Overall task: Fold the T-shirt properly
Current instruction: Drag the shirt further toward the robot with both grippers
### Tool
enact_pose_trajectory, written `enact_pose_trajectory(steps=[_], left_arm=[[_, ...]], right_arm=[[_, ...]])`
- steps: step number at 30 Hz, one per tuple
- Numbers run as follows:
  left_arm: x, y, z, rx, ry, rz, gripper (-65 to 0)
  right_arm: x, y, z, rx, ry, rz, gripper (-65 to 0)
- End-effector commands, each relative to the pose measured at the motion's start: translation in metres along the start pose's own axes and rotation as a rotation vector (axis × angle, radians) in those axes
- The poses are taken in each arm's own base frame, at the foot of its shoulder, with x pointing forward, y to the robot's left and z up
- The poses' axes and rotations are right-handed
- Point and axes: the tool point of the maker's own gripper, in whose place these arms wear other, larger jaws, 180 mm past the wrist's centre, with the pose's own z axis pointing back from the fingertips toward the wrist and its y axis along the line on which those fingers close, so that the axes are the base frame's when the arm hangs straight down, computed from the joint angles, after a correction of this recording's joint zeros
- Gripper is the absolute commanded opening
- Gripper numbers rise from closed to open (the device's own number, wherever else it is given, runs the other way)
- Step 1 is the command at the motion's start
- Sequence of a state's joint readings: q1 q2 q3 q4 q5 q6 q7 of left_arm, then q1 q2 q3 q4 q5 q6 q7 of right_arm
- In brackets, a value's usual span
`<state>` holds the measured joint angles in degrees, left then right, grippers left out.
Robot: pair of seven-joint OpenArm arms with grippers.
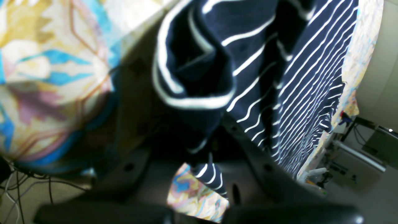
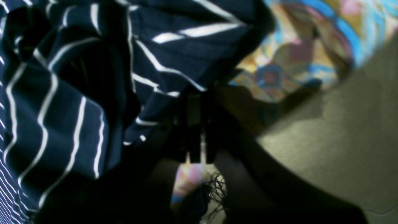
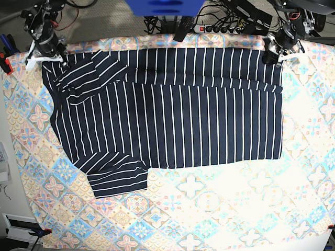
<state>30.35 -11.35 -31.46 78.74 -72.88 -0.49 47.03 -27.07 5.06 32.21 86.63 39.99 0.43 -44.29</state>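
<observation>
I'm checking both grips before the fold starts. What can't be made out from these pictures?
- Left wrist view: the left gripper is a dark blur; bunched T-shirt hides where it bites.
- Right wrist view: the right gripper is lost in shadow and blur.
- Base view: both grippers are too small to show how they stand, and the top edge cuts the arms.
- The patterned cloth under the shirt is covered.

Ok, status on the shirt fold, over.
Left gripper shut on shirt corner. Right gripper shut on the opposite far corner. Shirt flat on the patterned cloth, far edge folded over. Nothing in the way.
</observation>
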Motion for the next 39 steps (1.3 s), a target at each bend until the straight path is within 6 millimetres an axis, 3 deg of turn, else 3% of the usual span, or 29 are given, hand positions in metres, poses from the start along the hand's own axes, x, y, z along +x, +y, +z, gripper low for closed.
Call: enact_pose_trajectory(steps=[1,7,13,22,33,39], left_arm=[[0.003,0.013,0.007,0.047,-0.007,-0.017,-65.0],[0.006,0.022,0.014,0.073,-0.006,-0.032,-65.0],[0.007,0.019,0.015,0.064,-0.007,-0.032,-64.9],[-0.005,0.014,0.021,0.004,0.047,0.055,-44.3],[0.030,0.005,0.045,-0.030,-0.023,0.061,-44.1],[0.038,-0.023,0.051,-0.081,-0.051,-0.010,-44.1]], right_arm=[[0.010,-0.011,0.006,-0.033,-0.025,0.016,-65.0],[0.013,-0.015,0.018,-0.040,-0.043,0.046,-65.0],[0.018,-0.012,0.020,-0.036,-0.058,0.054,-62.5],[0.020,-0.013,0.021,-0.040,-0.063,0.057,-59.1],[0.047,-0.045,0.038,-0.110,-0.148,-0.013,-59.0],[0.067,-0.031,0.049,-0.084,-0.209,0.019,-59.0]])
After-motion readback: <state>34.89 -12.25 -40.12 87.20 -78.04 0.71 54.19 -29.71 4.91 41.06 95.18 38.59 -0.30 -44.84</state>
